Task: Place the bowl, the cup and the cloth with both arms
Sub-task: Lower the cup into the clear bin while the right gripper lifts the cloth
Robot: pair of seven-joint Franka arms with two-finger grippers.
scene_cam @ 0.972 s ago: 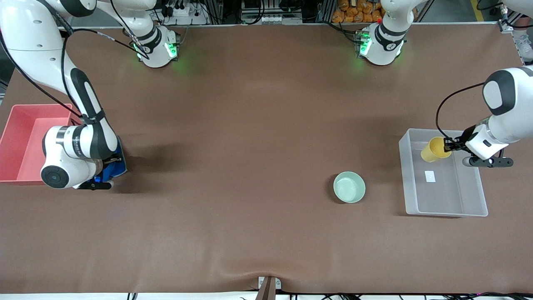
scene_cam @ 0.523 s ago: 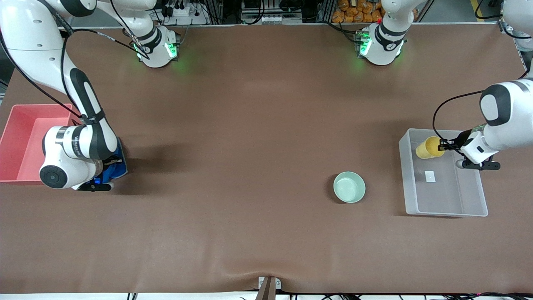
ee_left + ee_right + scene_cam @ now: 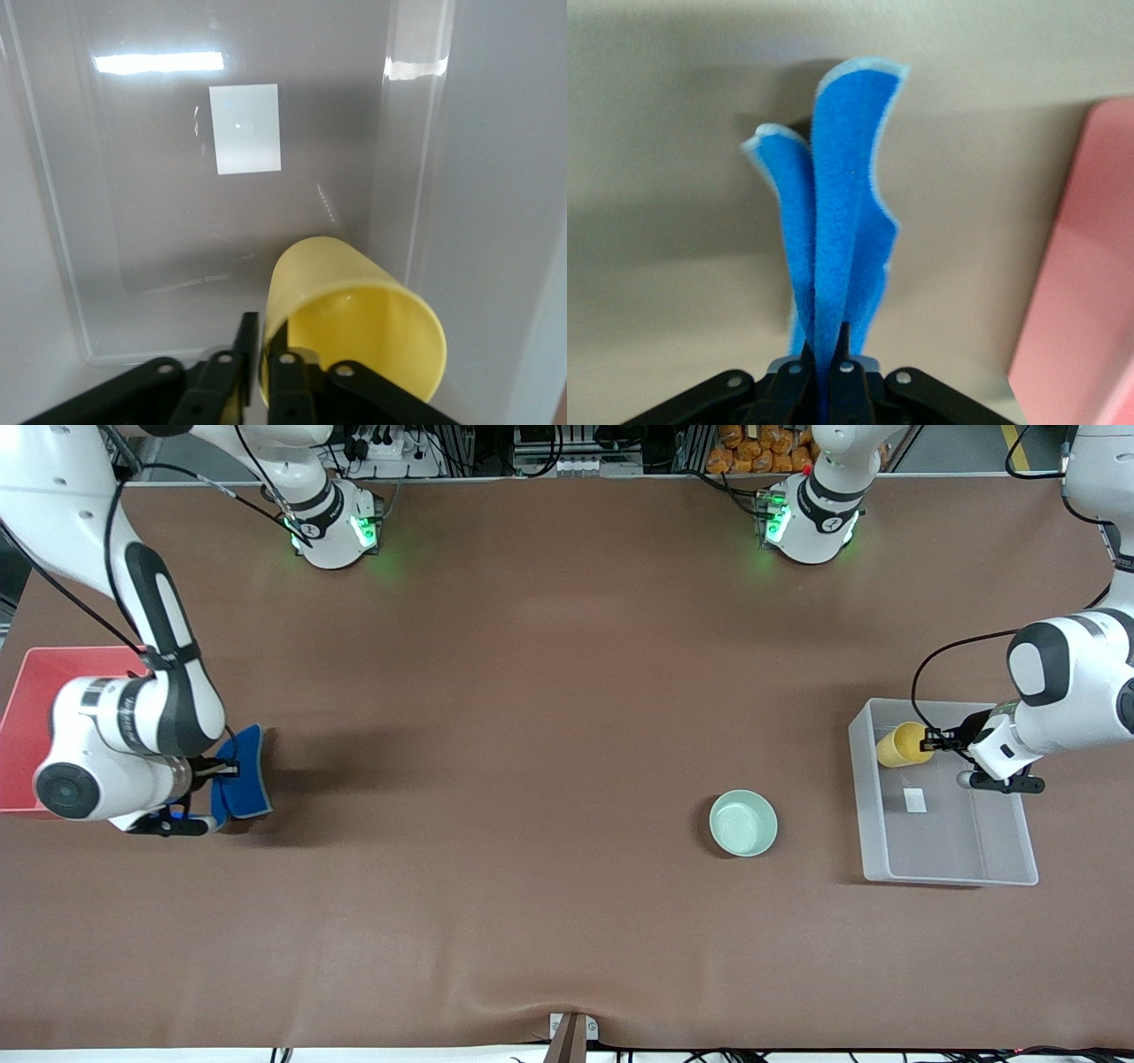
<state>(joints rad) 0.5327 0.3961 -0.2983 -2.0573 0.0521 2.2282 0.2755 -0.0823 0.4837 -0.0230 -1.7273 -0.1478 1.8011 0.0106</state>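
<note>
Both fingers pinch: cup (image 3: 901, 744) rim, cloth (image 3: 241, 772) fold.

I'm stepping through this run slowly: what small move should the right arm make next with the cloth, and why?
Probably carry it sideways toward the pink bin. The right tool is shut on the cloth, which hangs folded over the brown table beside that bin, not over it. The left tool grips the cup by its rim over the clear bin; the bowl sits untouched.
</note>
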